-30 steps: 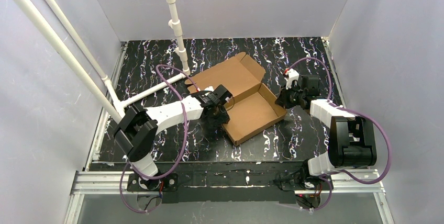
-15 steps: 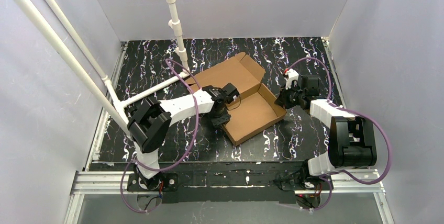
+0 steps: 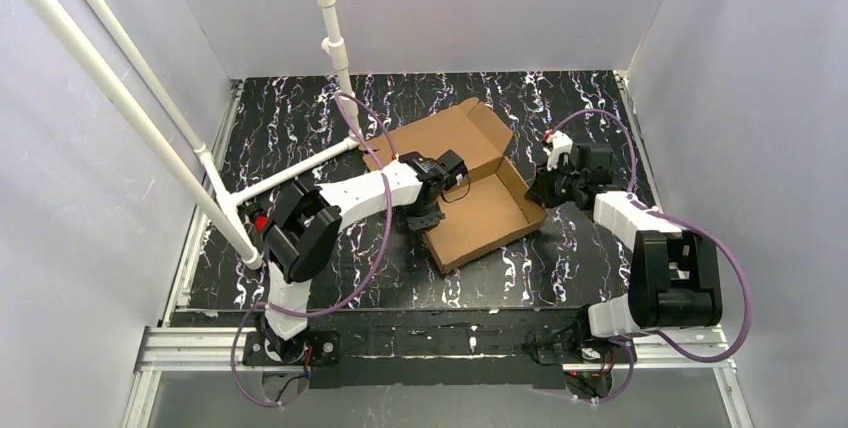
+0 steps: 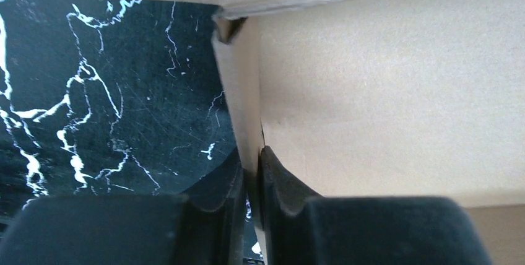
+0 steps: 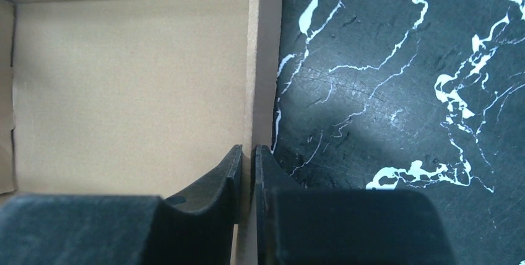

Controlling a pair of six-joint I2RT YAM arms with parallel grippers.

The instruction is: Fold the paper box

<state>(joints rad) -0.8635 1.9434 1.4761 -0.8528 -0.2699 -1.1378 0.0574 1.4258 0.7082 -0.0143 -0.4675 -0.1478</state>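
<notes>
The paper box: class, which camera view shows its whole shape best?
The top external view: it takes in the whole paper box, tray and open lid. The left wrist view shows one wall pinched by the left gripper, plus tray floor and part of another panel; the right wrist view, another wall in the right gripper plus tray floor.

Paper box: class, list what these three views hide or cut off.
- Top view: left arm covers part of the box's left wall.
- Left wrist view: left tool hides the gripped wall's lower part; most of the box is outside the frame.
- Right wrist view: right tool hides the wall's base; lid is outside the frame.
</notes>
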